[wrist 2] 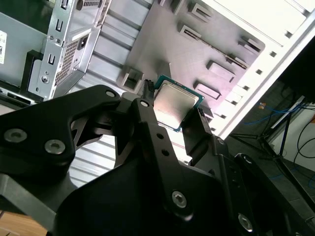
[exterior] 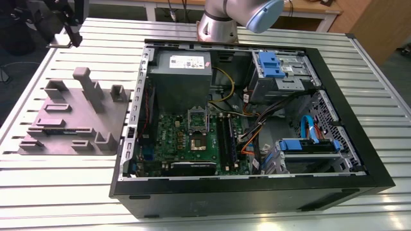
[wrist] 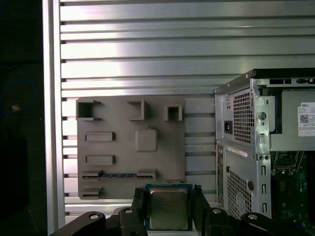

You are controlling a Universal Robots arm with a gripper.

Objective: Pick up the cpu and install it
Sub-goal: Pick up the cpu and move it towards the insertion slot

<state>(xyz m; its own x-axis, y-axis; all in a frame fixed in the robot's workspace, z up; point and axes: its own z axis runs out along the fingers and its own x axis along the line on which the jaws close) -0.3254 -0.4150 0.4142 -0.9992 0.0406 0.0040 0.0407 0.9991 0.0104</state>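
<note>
Clamping the small square silver-topped cpu (wrist: 168,209) betw. its fingers, the black gripper (wrist 2: 173,102) hangs near the grey moulded tray (wrist: 130,147). Pickup done; install into green mobo's metal-framed socket (exterior: 197,139) not yet done.

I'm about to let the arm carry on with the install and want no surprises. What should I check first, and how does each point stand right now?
1. Grip: ok. The gripper clamps the cpu by two opposite edges in both wrist views.
2. Lift-off: ok. The cpu hangs above the grey holder plate, not touching it.
3. Socket free: ok. Its brownish centre lies bare on the motherboard.
4. Cables off the socket: ok. They run at the exterior view's right of it.
5. Cpu corner matched to the socket: cannot tell.
</note>
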